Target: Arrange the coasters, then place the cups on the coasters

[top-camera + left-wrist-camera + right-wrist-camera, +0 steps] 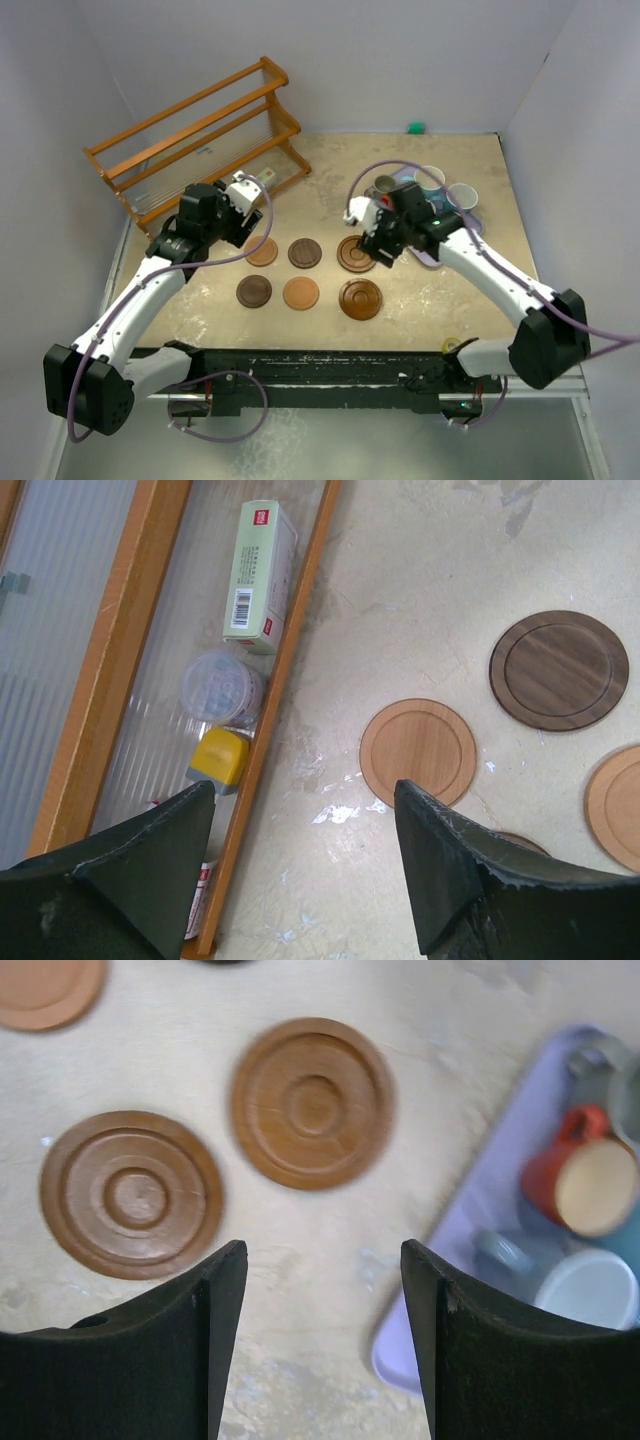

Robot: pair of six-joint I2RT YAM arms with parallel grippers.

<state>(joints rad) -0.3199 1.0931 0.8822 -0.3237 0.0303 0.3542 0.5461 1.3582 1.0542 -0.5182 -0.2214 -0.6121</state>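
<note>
Six coasters lie in two rows on the table: a tan one point(262, 251), a dark brown one point(305, 252), a grooved reddish-brown one point(356, 254), and below them dark brown point(254, 291), tan point(301, 293) and grooved reddish-brown point(360, 299). The cups point(431, 179) stand together on a lavender tray point(474, 216). My left gripper point(302, 790) hangs open above bare table between the rack and a tan coaster point(418, 752). Nothing is between the open fingers of my right gripper point(322, 1250), which hovers over the table between the grooved coasters point(131, 1194) point(312, 1103) and the tray point(490, 1195). An orange cup point(585, 1175) and a light blue cup point(590, 1285) show there.
A wooden rack point(195, 140) stands at the back left, its lower rail point(280, 710) close to my left fingers. On its shelf lie a green box point(258, 575), a round clear container point(220, 687) and a yellow item point(220, 760). Grey walls enclose the table.
</note>
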